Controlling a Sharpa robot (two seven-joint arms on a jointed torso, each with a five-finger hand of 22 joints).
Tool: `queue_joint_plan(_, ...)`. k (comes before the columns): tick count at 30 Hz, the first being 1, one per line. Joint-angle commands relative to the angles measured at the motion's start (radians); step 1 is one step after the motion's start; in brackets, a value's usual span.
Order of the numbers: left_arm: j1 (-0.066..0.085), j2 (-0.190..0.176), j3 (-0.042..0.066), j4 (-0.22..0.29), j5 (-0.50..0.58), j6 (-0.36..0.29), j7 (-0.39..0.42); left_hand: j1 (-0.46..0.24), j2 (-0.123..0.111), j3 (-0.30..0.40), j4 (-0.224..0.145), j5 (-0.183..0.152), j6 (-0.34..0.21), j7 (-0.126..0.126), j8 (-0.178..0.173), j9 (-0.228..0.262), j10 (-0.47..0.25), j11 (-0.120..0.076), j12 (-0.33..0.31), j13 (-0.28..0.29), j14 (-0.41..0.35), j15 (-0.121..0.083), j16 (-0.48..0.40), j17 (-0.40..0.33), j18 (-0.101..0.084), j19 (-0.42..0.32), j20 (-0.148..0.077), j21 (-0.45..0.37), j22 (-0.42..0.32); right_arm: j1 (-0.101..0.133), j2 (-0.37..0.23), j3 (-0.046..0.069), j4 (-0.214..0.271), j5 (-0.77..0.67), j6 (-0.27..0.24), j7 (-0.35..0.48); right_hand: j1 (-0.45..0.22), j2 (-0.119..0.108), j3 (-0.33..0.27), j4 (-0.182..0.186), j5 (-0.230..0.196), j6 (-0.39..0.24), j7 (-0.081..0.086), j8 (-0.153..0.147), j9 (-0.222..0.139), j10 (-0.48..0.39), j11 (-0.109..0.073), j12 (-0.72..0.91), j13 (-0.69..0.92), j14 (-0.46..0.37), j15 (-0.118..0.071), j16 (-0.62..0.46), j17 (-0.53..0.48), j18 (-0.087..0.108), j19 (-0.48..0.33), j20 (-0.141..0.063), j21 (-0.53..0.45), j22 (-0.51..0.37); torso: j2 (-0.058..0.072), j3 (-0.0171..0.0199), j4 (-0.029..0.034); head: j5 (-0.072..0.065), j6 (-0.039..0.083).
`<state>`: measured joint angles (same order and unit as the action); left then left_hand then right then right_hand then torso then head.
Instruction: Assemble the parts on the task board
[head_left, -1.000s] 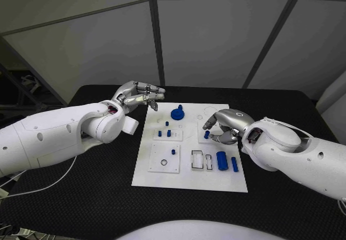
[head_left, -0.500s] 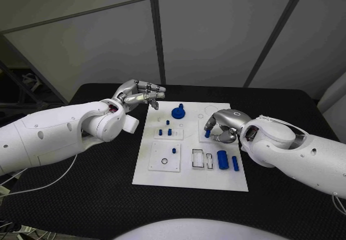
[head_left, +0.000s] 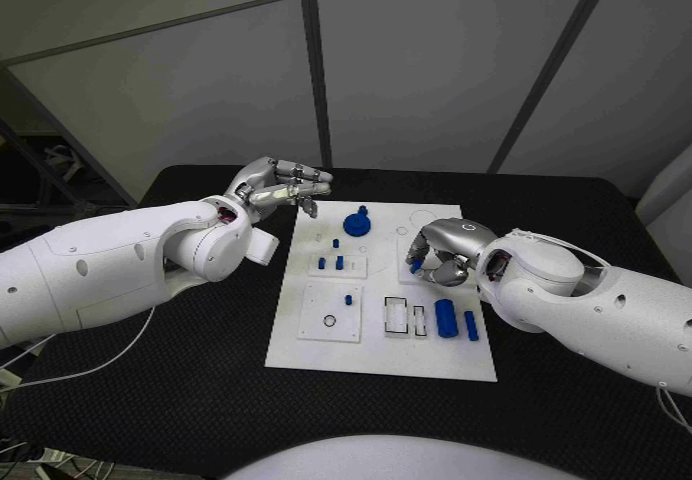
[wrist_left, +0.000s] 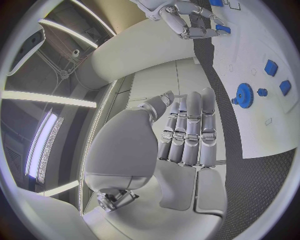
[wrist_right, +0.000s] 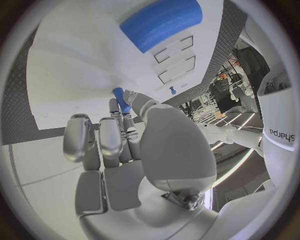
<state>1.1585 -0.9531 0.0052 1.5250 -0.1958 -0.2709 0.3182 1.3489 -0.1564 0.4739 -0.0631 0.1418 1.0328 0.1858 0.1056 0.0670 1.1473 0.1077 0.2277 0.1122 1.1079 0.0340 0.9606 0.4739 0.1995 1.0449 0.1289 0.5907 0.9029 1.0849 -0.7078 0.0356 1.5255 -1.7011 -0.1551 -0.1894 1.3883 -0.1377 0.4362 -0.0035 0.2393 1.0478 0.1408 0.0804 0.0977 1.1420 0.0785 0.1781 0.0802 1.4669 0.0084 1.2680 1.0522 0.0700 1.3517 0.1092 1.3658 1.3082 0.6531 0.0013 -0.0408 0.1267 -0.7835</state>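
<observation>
Task board, roughly nine blue parts

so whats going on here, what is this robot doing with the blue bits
The robot is putting small blue parts into a white board on a black table. Its right hand pinches a small blue peg low over the board's right side. The left hand hangs empty, fingers together, beside the board's far left corner. A blue gear and other blue pieces sit on the board.
</observation>
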Motion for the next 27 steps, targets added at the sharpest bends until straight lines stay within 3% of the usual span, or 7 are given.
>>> queue_joint_plan(1, 0.001, 0.000, 0.001, 0.002, 0.003, 0.010, 0.006, -0.001, 0.013, -0.007, 0.001, 0.000, -0.003, 0.002, -0.004, 0.000, -0.008, 0.002, 0.005, 0.002, -0.006, -0.002, -0.004, -0.002, -0.018, -0.009, 0.001, -0.004, -0.002, 0.001, 0.001, 0.000, 0.000, -0.006, 0.012, -0.002, 0.000, 0.008, -0.001, 0.009, -0.005, 0.009, 0.001, 0.003, 0.001, 0.010, 0.000, 0.008, 0.002, 0.017, -0.010, 0.004, 0.002, -0.001, 0.011, 0.001, 0.009, 0.020, 0.000, 0.0002, -0.0005, 0.001, -0.001)
queue_joint_plan(11, 0.001, -0.001, 0.001, 0.002, 0.003, 0.010, 0.005, -0.001, 0.013, -0.007, 0.001, 0.000, -0.003, 0.002, -0.004, 0.000, -0.008, 0.002, 0.005, 0.002, -0.006, -0.002, -0.004, -0.002, -0.018, -0.009, 0.001, -0.004, -0.002, 0.001, 0.001, 0.000, -0.002, -0.006, 0.008, -0.008, 0.002, 0.018, -0.003, 0.013, -0.008, 0.038, -0.004, 0.014, 0.008, 0.034, -0.008, 0.016, 0.007, 0.019, -0.016, 0.009, 0.007, -0.004, 0.020, -0.004, 0.016, 0.029, 0.000, 0.0003, -0.0001, 0.001, -0.002)
queue_joint_plan(21, 0.001, -0.001, 0.001, 0.001, 0.003, 0.010, 0.004, 0.000, 0.013, -0.007, 0.001, 0.000, -0.003, 0.002, -0.004, 0.000, -0.008, 0.002, 0.005, 0.002, -0.006, -0.002, -0.004, -0.002, -0.017, -0.009, 0.001, -0.005, -0.002, 0.001, 0.002, 0.000, 0.002, -0.006, -0.057, -0.005, 0.022, 0.070, 0.002, 0.015, -0.009, 0.100, -0.020, 0.045, 0.029, 0.089, -0.027, 0.032, 0.026, 0.024, -0.032, 0.021, 0.019, -0.012, 0.046, -0.019, 0.041, 0.059, 0.000, 0.0000, -0.0002, 0.000, -0.002)
queue_joint_plan(27, 0.001, -0.001, 0.001, -0.001, 0.003, 0.011, 0.003, 0.001, 0.014, -0.007, 0.000, 0.000, -0.003, 0.002, -0.004, 0.000, -0.008, 0.002, 0.006, 0.002, -0.006, -0.002, -0.004, -0.002, -0.017, -0.009, 0.001, -0.005, -0.002, 0.001, -0.007, 0.000, 0.015, -0.006, -0.083, -0.007, 0.028, 0.070, 0.004, 0.010, -0.008, 0.099, -0.019, 0.045, 0.030, 0.089, -0.027, 0.030, 0.027, 0.024, -0.033, 0.021, 0.019, -0.012, 0.047, -0.021, 0.042, 0.060, 0.000, 0.0006, -0.0003, 0.000, -0.001)
